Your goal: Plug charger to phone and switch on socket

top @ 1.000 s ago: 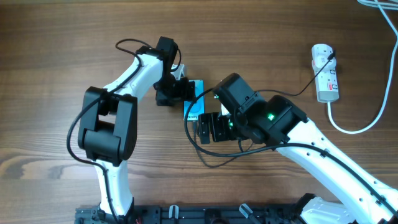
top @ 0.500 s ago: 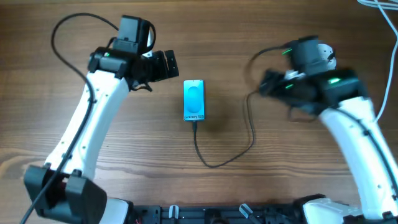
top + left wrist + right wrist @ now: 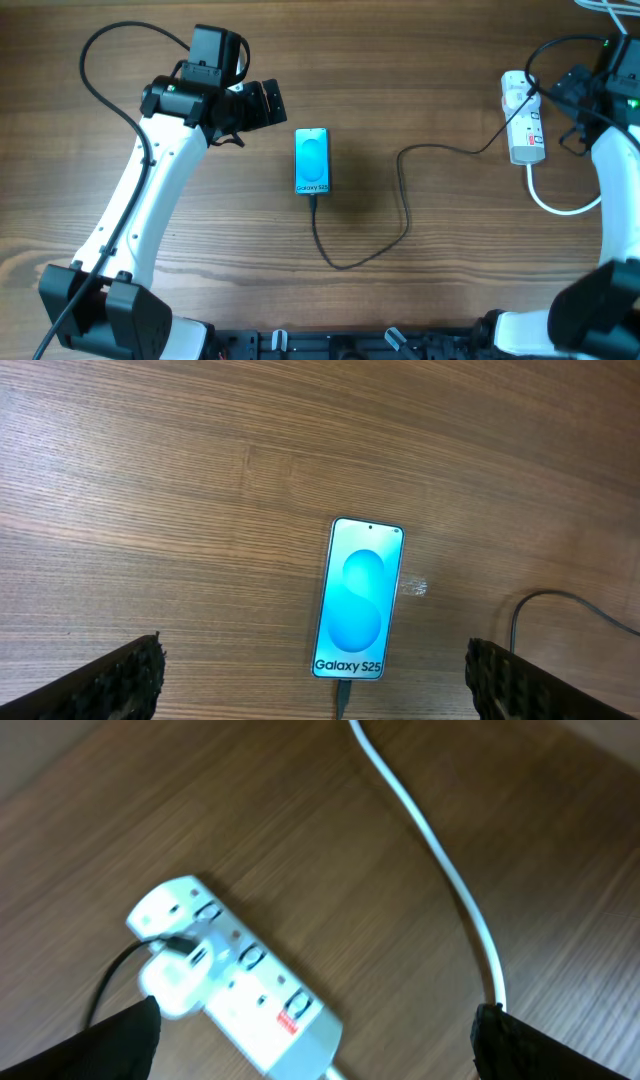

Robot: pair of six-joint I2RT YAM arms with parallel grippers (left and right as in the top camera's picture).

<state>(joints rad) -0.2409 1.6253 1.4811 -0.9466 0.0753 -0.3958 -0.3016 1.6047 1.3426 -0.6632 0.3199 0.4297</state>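
The left arm rises from the lower left of the overhead frame and bends at its elbow, so the left gripper (image 3: 262,104) hangs just up and left of the small rectangular phone with the cyan screen and pale rim (image 3: 312,160). Its fingertips (image 3: 120,678) sit at opposite lower corners of the wrist view, spread wide and holding nothing. The phone (image 3: 360,598) lies flat on the brown wooden table (image 3: 420,60) between them, "Galaxy S25" at its near end. The thin black charger cable (image 3: 404,205) enters there, loops toward the lower middle, then climbs to the upper right. Neither the left arm nor the phone has shifted from half a second ago.

The right arm stands along the right edge – earlier it swept, blurred, left of the strip. The right gripper (image 3: 572,86) is now beside the white elongated socket strip with red marks (image 3: 526,120), its fingers (image 3: 120,1038) wide apart and empty. The socket (image 3: 240,982) lies below, the thick white cord (image 3: 432,845) beyond.
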